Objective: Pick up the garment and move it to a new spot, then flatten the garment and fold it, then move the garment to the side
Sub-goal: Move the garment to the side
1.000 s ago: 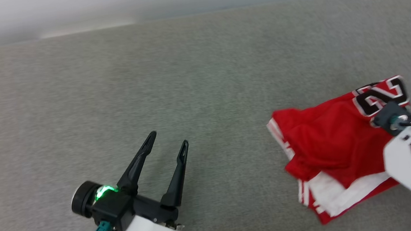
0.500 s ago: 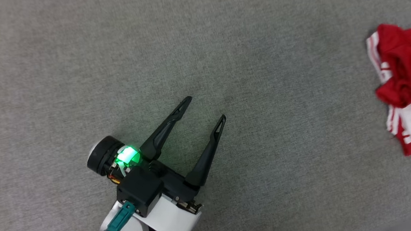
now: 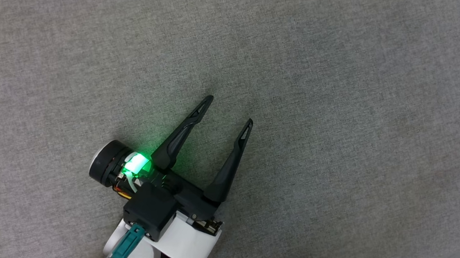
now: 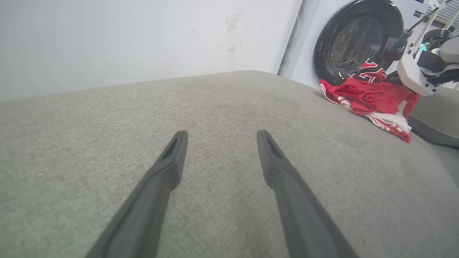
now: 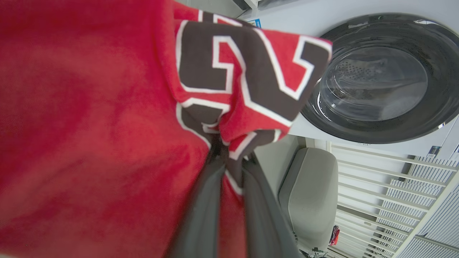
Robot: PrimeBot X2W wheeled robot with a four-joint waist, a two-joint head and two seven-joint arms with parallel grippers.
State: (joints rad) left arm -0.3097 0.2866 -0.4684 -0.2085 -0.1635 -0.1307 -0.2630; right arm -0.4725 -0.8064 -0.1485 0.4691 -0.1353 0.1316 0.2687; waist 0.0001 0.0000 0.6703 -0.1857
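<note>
In the head view our left gripper [image 3: 230, 109] sits left of centre in the lower half of the frame, pointing up and to the right over the grey cloth-covered worktop [image 3: 353, 74]. Its jaws stand wide apart with nothing between them, and a green light [image 3: 136, 164] glows at its base.

In the left wrist view a pale wall [image 4: 125, 36] fills the upper left. The same two dark fingers rise from the bottom edge, spread over bare grey cloth. Further right, at the upper right of the frame, the shirt [image 4: 369, 98] is bunched at the far edge of the worktop: red cloth with white striped trim along its lower edge. It lies in front of the dark round door of a washing machine [image 4: 353, 39]. Our right arm [image 4: 412, 71] reaches in from the right edge, its white wrist shell just above the bunch. The lower part of the shirt rests on the worktop.

In the right wrist view red cloth fills the left half, and a black number outlined in white runs across the top centre. In the middle our right gripper [image 5: 231, 157] has its jaws pressed together on a fold of the shirt, right at the number. To the right we see the washing machine door again, and below it a grey padded seat [image 5: 308, 193] beside white slats [image 5: 387, 172].
</note>
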